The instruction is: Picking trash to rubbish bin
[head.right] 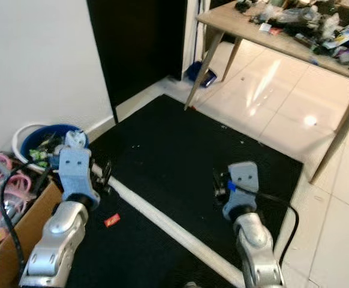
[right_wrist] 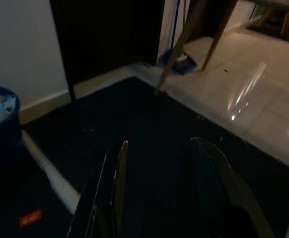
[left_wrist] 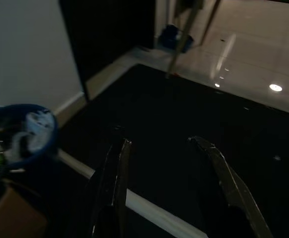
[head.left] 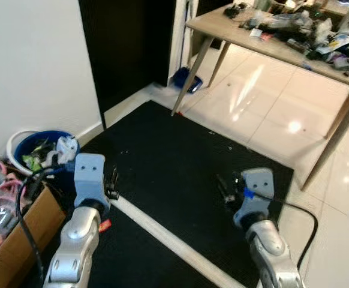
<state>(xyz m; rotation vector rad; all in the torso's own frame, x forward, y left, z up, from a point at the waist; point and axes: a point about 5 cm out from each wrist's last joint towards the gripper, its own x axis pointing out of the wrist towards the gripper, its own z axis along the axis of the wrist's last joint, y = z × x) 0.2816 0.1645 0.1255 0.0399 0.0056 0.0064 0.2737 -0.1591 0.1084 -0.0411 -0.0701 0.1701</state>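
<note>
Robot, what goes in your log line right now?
left gripper open, empty | right gripper open, empty | blue bin holds trash | red scrap on black mat

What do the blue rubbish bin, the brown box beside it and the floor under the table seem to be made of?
The blue rubbish bin looks like smooth moulded plastic, judging by its even colour and rounded rim. The brown box appears to be matte cardboard: it has a raw tan face and a thin edge. The floor seems to be glossy tile, since it mirrors the lights and shows grout lines.
</note>
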